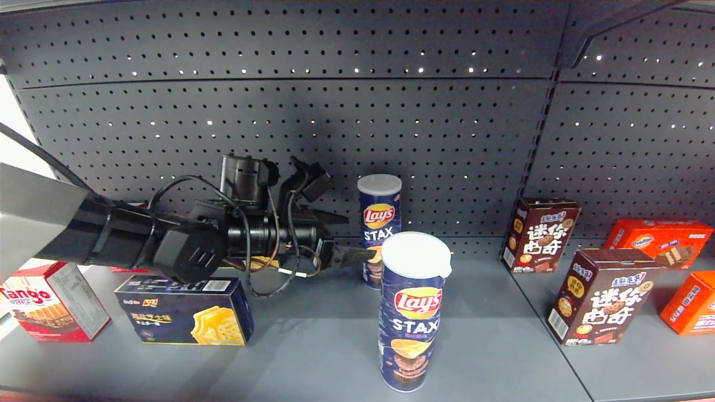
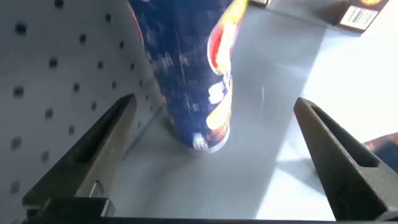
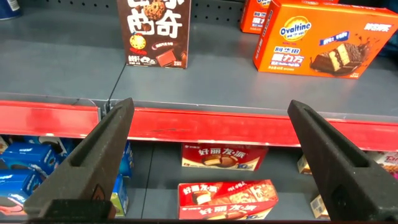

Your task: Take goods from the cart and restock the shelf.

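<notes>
Two tall blue chips cans stand upright on the grey shelf (image 1: pixel 313 346). The rear can (image 1: pixel 379 215) is close to the pegboard back wall, and the front can (image 1: pixel 413 312) is nearer the shelf edge. My left gripper (image 1: pixel 364 255) reaches in from the left, low beside the rear can. In the left wrist view that can (image 2: pixel 193 81) stands just past the left gripper (image 2: pixel 216 107), whose fingers are open on either side without touching it. My right gripper (image 3: pixel 211 107) is open and empty, in front of the red shelf edge (image 3: pixel 249 124).
A red wafer box (image 1: pixel 50 301) and a blue cracker box (image 1: pixel 184 315) lie on the shelf under my left arm. Brown biscuit boxes (image 1: pixel 539 234) (image 1: pixel 603 296) and orange boxes (image 1: pixel 659 240) (image 1: pixel 690 301) fill the right section. A lower shelf holds red boxes (image 3: pixel 227 196).
</notes>
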You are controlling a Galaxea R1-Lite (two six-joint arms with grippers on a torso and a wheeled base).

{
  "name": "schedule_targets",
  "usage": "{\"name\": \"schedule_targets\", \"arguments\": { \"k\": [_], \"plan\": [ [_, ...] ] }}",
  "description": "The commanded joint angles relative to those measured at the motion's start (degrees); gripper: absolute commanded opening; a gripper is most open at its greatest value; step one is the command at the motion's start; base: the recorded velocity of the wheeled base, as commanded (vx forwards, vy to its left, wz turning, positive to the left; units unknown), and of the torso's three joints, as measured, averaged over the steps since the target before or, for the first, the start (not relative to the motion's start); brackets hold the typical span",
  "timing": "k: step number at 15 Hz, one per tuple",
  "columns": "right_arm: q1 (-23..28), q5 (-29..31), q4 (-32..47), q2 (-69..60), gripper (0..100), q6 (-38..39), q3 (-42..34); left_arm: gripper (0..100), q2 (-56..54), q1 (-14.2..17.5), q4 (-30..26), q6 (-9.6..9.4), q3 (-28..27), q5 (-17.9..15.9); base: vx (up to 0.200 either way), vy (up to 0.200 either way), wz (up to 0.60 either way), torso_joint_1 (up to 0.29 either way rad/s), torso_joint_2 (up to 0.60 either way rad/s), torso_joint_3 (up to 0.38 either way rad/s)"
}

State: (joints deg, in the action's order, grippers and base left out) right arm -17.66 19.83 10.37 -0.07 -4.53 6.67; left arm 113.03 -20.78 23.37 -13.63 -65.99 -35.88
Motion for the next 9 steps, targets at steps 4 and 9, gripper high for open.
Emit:
{"name": "schedule_targets", "arguments": {
  "k": [4,9],
  "plan": [
    [0.00,0.03,0.00,0.07,100,-0.04,0.01,100,-7.65,0.13,0.10,0.01,5.61,4.94,0.000,0.000,0.00,0.000,0.00,0.000],
    [0.00,0.03,0.17,0.07,100,-0.04,0.01,100,-10.55,1.10,0.10,-0.08,9.21,14.43,0.000,0.000,0.00,0.000,0.00,0.000]
  ]
}}
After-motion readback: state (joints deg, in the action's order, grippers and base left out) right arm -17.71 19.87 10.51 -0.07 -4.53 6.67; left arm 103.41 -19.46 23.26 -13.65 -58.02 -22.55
